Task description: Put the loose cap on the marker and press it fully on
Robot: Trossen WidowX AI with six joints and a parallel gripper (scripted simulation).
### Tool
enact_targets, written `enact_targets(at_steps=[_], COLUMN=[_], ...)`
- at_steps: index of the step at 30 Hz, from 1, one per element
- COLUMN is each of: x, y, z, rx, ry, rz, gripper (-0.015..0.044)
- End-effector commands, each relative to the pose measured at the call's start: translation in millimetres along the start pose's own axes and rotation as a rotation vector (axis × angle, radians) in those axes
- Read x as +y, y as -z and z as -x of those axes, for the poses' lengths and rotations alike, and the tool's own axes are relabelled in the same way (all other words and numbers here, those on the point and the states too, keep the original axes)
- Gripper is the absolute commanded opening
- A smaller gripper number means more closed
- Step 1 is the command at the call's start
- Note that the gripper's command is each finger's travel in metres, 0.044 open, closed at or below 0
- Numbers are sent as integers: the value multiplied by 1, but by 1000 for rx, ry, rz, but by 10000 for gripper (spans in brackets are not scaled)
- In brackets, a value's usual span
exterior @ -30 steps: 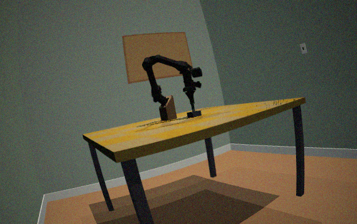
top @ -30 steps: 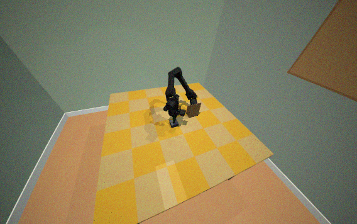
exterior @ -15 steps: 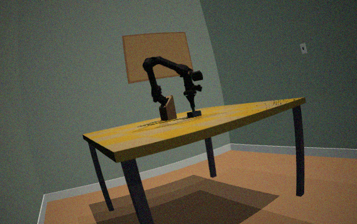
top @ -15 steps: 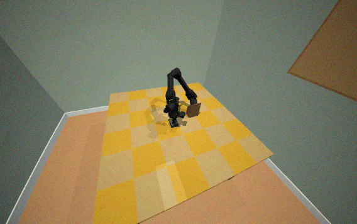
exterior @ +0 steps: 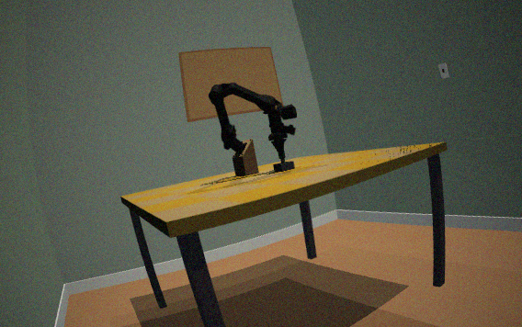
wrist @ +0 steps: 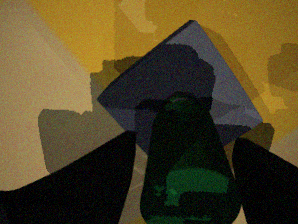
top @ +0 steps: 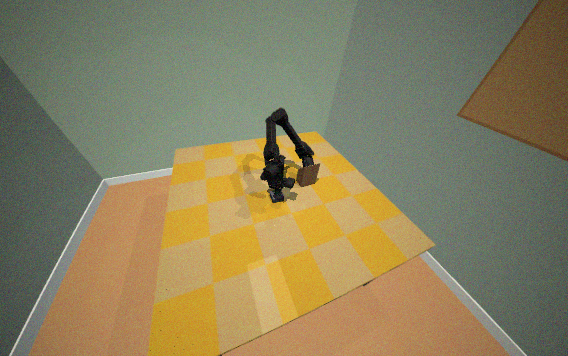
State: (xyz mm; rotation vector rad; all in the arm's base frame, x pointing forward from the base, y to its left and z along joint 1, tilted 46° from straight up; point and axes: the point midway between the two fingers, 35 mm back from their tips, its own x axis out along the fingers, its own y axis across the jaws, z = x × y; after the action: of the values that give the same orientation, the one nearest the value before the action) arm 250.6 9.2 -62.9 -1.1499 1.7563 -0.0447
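The dark blue-grey holder block point(top: 276, 199) point(exterior: 289, 166) point(wrist: 225, 82) sits on the checkered table. The dark green cap point(wrist: 196, 182) stands upright over it in the wrist view, in line with the marker. The marker is mostly hidden under the cap, and the seam is too dark to tell how far on the cap sits. My gripper point(exterior: 281, 156) point(wrist: 185, 144) points down, low over the block, its black fingers on either side of the cap. The fingers are open, with a visible gap to the cap on the left and very little on the right.
A brown slant-topped block point(top: 308, 175) point(exterior: 248, 159) stands on the table point(top: 280, 231) point(exterior: 221, 211) near the arm's base. The arm arches over from there to the holder. A brown board point(exterior: 230, 69) hangs on the wall.
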Motion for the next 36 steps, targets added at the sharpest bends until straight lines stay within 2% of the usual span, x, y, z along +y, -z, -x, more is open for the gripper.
enact_targets(at_steps=[1, 7, 9, 13, 16, 18, 27, 33, 36], x=[0, 0, 0, 1, 1, 1, 1, 1, 1], y=[0, 0, -2, -1, 0, 0, 0, 0, 0], z=[0, 0, 12, 72, 75, 75, 67, 67, 67], rx=[0, 0, -2, -2, -1, -2, -5, -5, -5], ry=[0, 0, -1, -2, -2, -2, 1, 1, 1], rz=[0, 0, 0, 1, 1, -61, -840, -855, -855], gripper=[289, 440, 440, 440, 440, 387, 151, 0, 0])
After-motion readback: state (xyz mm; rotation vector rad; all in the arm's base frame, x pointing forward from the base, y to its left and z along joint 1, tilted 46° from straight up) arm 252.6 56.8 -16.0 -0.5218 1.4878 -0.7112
